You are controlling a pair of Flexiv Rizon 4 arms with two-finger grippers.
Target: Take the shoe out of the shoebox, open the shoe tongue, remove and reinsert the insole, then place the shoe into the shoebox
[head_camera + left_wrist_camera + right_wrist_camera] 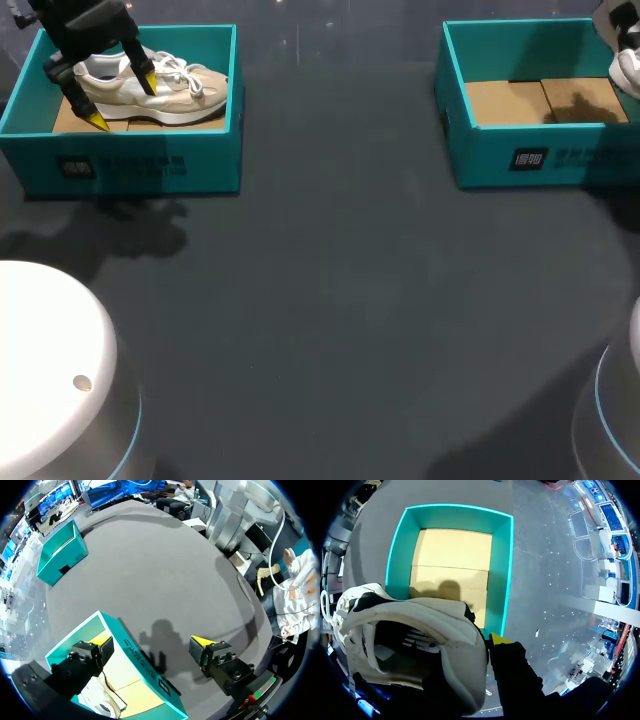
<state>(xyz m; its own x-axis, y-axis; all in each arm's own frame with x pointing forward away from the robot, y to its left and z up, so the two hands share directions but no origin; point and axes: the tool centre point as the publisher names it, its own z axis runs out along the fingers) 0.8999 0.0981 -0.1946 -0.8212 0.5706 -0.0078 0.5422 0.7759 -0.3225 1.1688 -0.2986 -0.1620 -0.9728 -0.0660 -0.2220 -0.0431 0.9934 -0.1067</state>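
A beige and white shoe [160,85] lies in the teal shoebox [130,150] at the table's far left. My left gripper [124,102] hangs open over its heel end, one finger on each side of the box's front wall [145,665]; the left wrist view shows that shoe [107,700] below the finger inside the box. A second white shoe [420,640] hangs above the far-right teal shoebox [502,570], my right gripper [480,645] shut on its rim. Only one of its yellow fingertips [497,639] shows. That shoe [627,68] is cut off at the head view's edge.
The right shoebox [530,150] holds only its bare cardboard floor [540,100]. Dark grey tabletop [340,300] stretches between the two boxes and toward the front. My arms' white bases stand at the front corners.
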